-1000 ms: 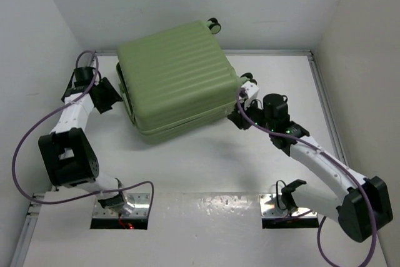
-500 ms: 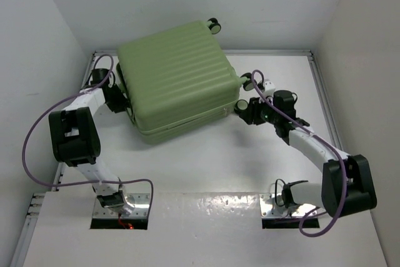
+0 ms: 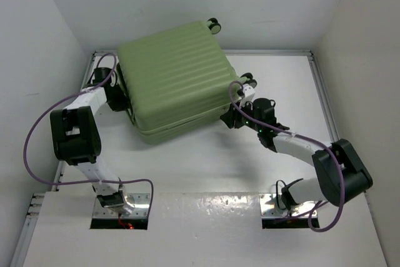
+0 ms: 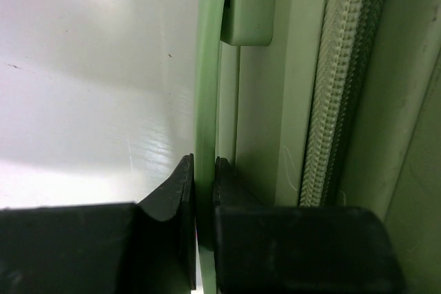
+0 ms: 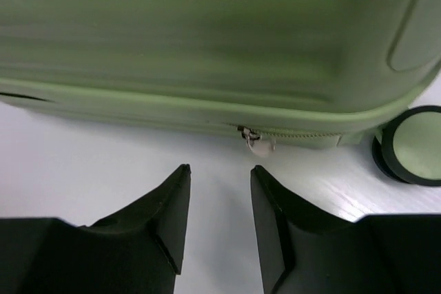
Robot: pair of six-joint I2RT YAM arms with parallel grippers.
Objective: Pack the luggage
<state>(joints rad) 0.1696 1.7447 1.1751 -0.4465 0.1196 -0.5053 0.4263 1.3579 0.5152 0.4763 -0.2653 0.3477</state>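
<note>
The luggage (image 3: 176,76) is a light-green ribbed suitcase lying shut on the table, with a black wheel (image 3: 215,25) at its far corner. My left gripper (image 3: 120,98) is at its left side. In the left wrist view its jaws (image 4: 204,170) are shut on a thin green handle strip (image 4: 209,67) beside the zip teeth (image 4: 344,87). My right gripper (image 3: 232,117) is low at the luggage's right side. It stands open (image 5: 220,173) with nothing between its fingers. A small zip pull (image 5: 256,139) hangs from the luggage (image 5: 207,32) just beyond its tips.
White walls close in the table on the left (image 3: 37,48), back and right. A wheel (image 5: 412,146) of the luggage sits to the right of my right fingers. Purple cables (image 3: 37,129) loop off both arms. Bare tabletop (image 3: 200,161) lies in front of the luggage.
My left gripper has moved in against the luggage's left side and closed on the handle strip. My right gripper has swung back in toward the luggage's right side and opened wider.
</note>
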